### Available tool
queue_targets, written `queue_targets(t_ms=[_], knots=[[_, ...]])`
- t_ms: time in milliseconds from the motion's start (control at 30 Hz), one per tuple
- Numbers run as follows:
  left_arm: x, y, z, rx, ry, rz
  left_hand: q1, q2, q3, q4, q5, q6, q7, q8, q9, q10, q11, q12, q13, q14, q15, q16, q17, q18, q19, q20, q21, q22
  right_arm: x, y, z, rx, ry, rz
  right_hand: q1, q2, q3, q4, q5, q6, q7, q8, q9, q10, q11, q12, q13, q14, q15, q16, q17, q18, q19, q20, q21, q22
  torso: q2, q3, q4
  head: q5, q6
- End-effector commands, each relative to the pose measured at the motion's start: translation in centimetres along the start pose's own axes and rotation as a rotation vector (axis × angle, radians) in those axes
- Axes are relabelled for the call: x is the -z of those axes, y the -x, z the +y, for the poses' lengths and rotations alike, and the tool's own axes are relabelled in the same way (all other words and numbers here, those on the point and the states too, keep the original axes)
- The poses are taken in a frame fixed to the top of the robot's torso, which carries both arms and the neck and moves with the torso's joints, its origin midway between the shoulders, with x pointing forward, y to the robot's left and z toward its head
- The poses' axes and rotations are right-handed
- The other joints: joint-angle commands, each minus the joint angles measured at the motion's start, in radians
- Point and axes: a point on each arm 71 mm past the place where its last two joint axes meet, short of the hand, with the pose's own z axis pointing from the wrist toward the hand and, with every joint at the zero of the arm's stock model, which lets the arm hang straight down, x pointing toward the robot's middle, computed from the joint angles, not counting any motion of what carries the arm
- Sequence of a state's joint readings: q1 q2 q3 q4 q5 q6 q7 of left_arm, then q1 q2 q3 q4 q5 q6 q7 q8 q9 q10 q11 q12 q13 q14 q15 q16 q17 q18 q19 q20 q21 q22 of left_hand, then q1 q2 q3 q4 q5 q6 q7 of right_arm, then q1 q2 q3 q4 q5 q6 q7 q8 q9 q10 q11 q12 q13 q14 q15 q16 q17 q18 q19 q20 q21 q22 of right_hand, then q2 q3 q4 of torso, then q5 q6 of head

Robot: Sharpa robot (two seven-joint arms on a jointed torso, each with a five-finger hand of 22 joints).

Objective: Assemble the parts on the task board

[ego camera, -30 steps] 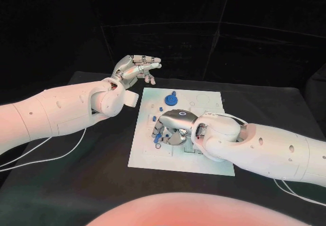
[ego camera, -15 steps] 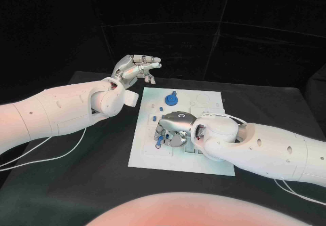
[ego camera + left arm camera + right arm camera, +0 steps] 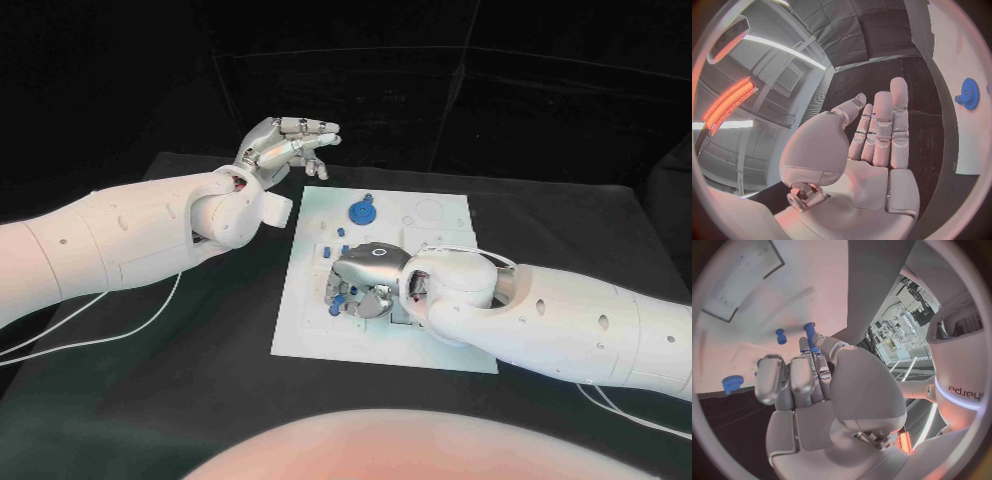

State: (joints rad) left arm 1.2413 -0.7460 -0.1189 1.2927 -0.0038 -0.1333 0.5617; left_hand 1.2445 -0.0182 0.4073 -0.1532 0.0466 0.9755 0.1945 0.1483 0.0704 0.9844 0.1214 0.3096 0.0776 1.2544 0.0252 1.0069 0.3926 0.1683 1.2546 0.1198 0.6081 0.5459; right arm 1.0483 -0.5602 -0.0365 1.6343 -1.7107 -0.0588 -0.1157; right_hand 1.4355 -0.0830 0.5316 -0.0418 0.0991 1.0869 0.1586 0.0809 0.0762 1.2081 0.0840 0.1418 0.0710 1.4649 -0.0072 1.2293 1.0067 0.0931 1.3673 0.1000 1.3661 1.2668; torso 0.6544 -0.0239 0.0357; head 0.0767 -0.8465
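The step in hand appears to be seating a blue peg in the task board, which lies mid-desk. Keep the peg upright and lower it straight. The right hand, over the board's left half, pinches the peg. The left hand hovers beyond the board's far-left corner, fingers loosely spread, holding nothing.

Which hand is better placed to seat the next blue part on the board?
Right. The right hand is down over the board, fingers among the blue parts. The left hand is raised off the board's far corner, holding nothing.
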Motion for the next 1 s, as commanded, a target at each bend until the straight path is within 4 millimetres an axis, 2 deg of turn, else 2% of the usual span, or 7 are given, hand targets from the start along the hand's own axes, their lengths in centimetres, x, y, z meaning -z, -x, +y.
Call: queue_targets(t_ms=[33,400,567,667,800,900,1000], knots=[[-0.05,-0.07,-0.15,0.007,-0.006,0.009,0.006,0.002,-0.001,-0.005,0.006,-0.003,0.002,0.005,-0.001,-0.009,0.001,0.004,-0.002,-0.004,0.0,-0.004,-0.001,0.014,-0.009,0.0,-0.003,-0.002,-0.07,0.05,0.02,0.021,-0.005,0.003,-0.005,0.005,0.002,-0.001,0.006,0.004,0.001,0.006,0.001,0.011,-0.002,-0.001,0.001,0.013,0.005,0.004,-0.001,-0.017,-0.003,0.005,0.005,0.0,0.0,0.0,0.0,0.003,-0.001],[-0.02,-0.04,-0.15,0.007,-0.006,0.008,0.006,0.003,-0.002,-0.005,0.006,-0.004,0.002,0.005,-0.001,-0.011,0.001,0.006,-0.002,-0.004,0.001,-0.003,-0.002,0.014,-0.009,0.0,-0.004,-0.002,-0.15,-0.07,0.01,0.027,-0.01,0.006,-0.008,0.004,0.002,-0.003,0.007,0.003,0.001,0.005,0.0,0.011,-0.002,-0.003,0.0,0.012,0.005,0.003,-0.003,-0.016,-0.005,0.005,0.004,-0.002,0.0,0.0,-0.0005,0.005,-0.002],[0.0,-0.01,-0.16,0.006,-0.006,0.008,0.006,0.003,-0.002,-0.005,0.006,-0.004,0.002,0.005,-0.001,-0.011,0.001,0.006,-0.002,-0.004,0.001,-0.003,-0.002,0.014,-0.009,0.0,-0.004,-0.002,-0.29,-0.04,0.04,0.029,-0.006,0.0,-0.085,-0.048,-0.035,0.023,0.025,-0.083,0.031,-0.021,-0.014,-0.091,0.031,-0.064,-0.009,-0.012,0.031,-0.052,-0.083,0.0,-0.064,0.023,-0.054,-0.081,-0.001,-0.0006,-0.0006,0.006,-0.002],[0.0,-0.01,-0.17,0.007,-0.006,0.008,0.006,0.003,-0.002,-0.005,0.006,-0.004,0.002,0.005,-0.001,-0.011,0.001,0.006,-0.002,-0.004,0.001,-0.003,-0.002,0.014,-0.009,0.0,-0.004,-0.002,-0.39,-0.02,0.14,0.026,0.001,-0.006,-0.117,-0.074,-0.088,0.035,0.029,-0.15,0.029,-0.018,-0.011,-0.139,0.036,-0.07,-0.006,-0.022,0.036,-0.079,-0.117,0.011,-0.09,0.034,-0.086,-0.121,0.0,-0.0004,0.0002,0.005,-0.002],[0.01,-0.01,-0.17,0.007,-0.005,0.008,0.006,0.003,-0.002,-0.005,0.006,-0.004,0.002,0.005,-0.001,-0.011,0.001,0.006,-0.002,-0.004,0.001,-0.003,-0.002,0.014,-0.009,0.0,-0.004,-0.002,-0.44,0.06,0.25,0.022,0.01,-0.02,-0.124,-0.074,-0.149,0.042,0.027,-0.175,0.024,-0.016,-0.009,-0.162,0.034,-0.057,-0.005,-0.021,0.035,-0.087,-0.127,0.013,-0.092,0.033,-0.098,-0.134,-0.001,-0.0002,0.0002,0.005,-0.002],[0.02,0.02,-0.18,0.006,-0.005,0.007,0.006,0.003,-0.002,-0.005,0.006,-0.004,0.002,0.005,-0.001,-0.011,0.001,0.006,-0.002,-0.004,0.001,-0.003,-0.002,0.014,-0.009,0.0,-0.004,-0.002,-0.42,0.13,0.3,0.02,0.014,-0.032,-0.124,-0.073,-0.161,0.042,0.026,-0.178,0.023,-0.016,-0.009,-0.165,0.034,-0.054,-0.005,-0.021,0.034,-0.089,-0.13,0.013,-0.093,0.032,-0.101,-0.137,-0.001,-0.0003,0.0001,0.005,-0.002],[0.04,0.05,-0.18,0.006,-0.004,0.007,0.006,0.003,-0.002,-0.005,0.006,-0.004,0.002,0.005,-0.001,-0.011,0.001,0.006,-0.002,-0.004,0.001,-0.003,-0.002,0.014,-0.009,0.0,-0.004,-0.002,-0.33,0.22,0.31,0.018,0.02,-0.045,-0.106,-0.057,-0.186,0.037,0.029,-0.187,0.022,-0.016,-0.009,-0.188,0.034,-0.048,-0.006,-0.033,0.034,-0.125,-0.177,0.024,-0.123,0.032,-0.139,-0.185,-0.001,-0.0001,-0.0002,0.005,-0.002]])
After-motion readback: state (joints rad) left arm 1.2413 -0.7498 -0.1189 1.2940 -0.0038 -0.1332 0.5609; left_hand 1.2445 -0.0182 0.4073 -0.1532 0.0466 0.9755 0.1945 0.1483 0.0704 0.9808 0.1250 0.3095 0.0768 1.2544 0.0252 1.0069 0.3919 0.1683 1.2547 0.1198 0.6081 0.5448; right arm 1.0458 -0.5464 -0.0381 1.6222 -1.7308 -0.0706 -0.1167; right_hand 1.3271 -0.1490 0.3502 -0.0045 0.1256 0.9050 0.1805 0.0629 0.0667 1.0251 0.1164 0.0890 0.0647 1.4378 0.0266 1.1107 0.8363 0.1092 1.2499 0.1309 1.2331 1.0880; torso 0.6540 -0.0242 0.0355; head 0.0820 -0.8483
